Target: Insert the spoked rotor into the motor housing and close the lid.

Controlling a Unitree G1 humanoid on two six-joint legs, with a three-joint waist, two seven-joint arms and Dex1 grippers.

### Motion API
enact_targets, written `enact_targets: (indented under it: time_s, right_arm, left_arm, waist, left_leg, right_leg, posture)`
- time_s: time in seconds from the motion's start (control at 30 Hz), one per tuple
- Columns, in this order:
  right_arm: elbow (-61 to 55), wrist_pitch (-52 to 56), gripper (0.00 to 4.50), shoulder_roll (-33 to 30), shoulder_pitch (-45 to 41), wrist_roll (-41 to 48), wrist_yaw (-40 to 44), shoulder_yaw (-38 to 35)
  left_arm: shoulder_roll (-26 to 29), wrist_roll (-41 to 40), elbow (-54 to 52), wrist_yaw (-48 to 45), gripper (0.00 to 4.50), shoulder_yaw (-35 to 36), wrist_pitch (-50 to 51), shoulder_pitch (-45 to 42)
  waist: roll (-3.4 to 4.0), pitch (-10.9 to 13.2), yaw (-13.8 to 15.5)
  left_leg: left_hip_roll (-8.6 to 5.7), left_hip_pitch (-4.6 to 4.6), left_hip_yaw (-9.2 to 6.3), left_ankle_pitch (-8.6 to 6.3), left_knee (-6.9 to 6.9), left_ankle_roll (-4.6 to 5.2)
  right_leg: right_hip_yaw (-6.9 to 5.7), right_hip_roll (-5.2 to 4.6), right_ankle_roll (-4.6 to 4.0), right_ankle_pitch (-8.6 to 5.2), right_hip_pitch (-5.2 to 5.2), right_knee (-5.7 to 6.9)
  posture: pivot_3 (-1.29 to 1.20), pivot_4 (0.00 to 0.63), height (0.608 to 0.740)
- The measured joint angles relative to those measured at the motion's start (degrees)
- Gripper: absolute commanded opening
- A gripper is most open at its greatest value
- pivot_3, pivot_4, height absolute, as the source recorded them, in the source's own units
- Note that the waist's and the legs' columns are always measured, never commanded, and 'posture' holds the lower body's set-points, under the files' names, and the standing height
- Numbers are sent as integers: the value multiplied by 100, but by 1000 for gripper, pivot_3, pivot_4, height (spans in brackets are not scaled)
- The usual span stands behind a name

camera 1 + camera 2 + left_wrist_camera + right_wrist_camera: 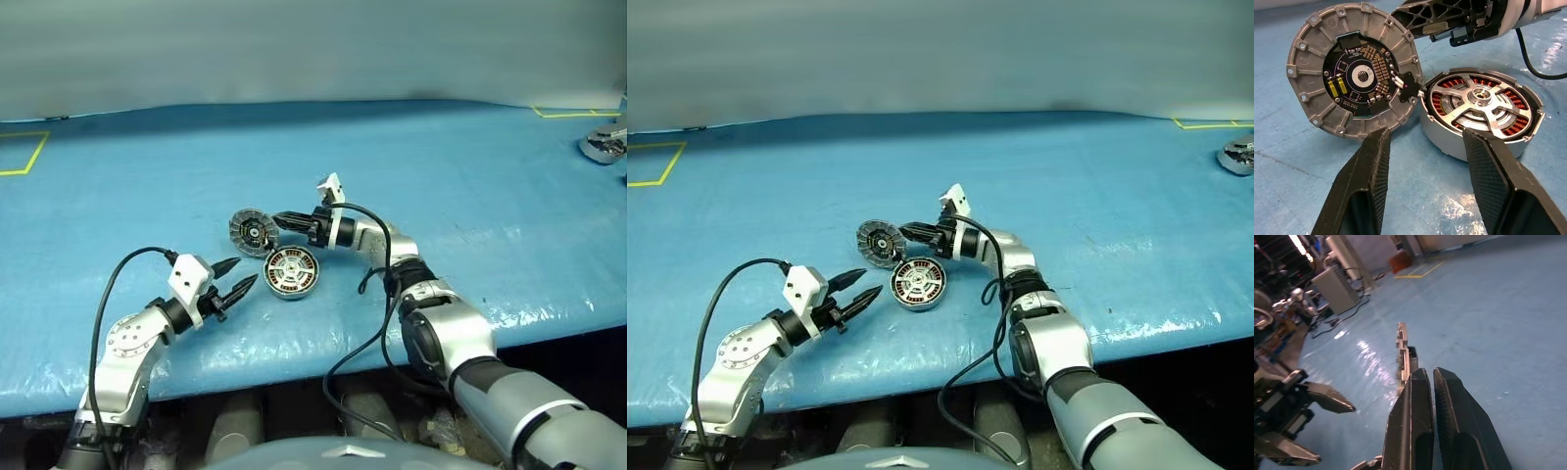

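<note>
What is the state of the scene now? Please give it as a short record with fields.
lid: on edge beside the housing, circuit-board face visible
right gripper: shut, empty, beside the lid's rim
motor housing: on the blue table, copper windings visible
spoked rotor: already seated in the housing
left gripper: open, empty, pointing at the housing

Silver-grey jointed arms carried loose black cables; each tool, left and right, had black tapered ribbed fingers beneath a white wrist block.
</note>
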Motion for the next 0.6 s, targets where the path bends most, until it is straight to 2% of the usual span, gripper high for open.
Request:
enact_targets:
  time_s: [0.1, 0.17, 0.27, 0.43, 0.5, 0.6]
  right_arm:
    - [-196, -839, 255, 24, 71, -79, -1387, -272]
    - [-610, -1120, 255, -62, 170, -112, -1875, -357]
    - [-1827, -1098, 255, -190, 893, -102, -2000, -279]
    - [-3920, -404, 255, -368, 2835, -51, -2252, -28]
    - [-4566, -162, 255, -526, 3282, -51, -2451, -22]
    - [-5243, 146, 255, -765, 3811, -72, -2624, 5]
  left_arm:
    - [-66, -22, 2, 161, 2469, 212, -1, -41]
    - [-155, -18, 23, 307, 2469, 315, -1, -50]
    - [-397, -16, 98, 649, 2469, 478, -2, -115]
    - [-794, -229, 348, 1209, 2469, 988, 5, -266]
    - [-906, -232, 544, 1453, 2469, 1086, 28, -417]
    - [-970, -221, 798, 1656, 2469, 1157, 101, -649]
  waist:
    - [7, 5, 1]
    - [7, 5, 8]
    - [2, 1, 49]
    - [5, 2, 87]
    - [5, 2, 88]
    - [2, 1, 85]
  left_leg:
    - [0, -1, 1, 2, 2, -2]
    - [0, -1, 1, 2, 2, -2]
    - [-1, -1, -4, 0, -5, -3]
    - [-3, -1, -3, 0, -27, -4]
    - [-3, 3, -1, 2, -24, -6]
    - [-2, 14, -1, 5, -15, -9]
  right_leg:
    - [1, 0, 1, 0, -2, 0]
    - [1, -1, 2, 0, 0, -1]
    - [0, -1, 20, 9, 2, -3]
    - [1, -3, 4, 16, -8, -3]
    - [1, -3, 27, 1, -6, -3]
    - [1, -2, -2, -16, 6, 0]
  posture:
    - [0, 150, 740]
    - [0, 150, 740]
    - [0, 150, 740]
    - [0, 150, 740]
    - [0, 150, 740]
    - [0, 150, 740]
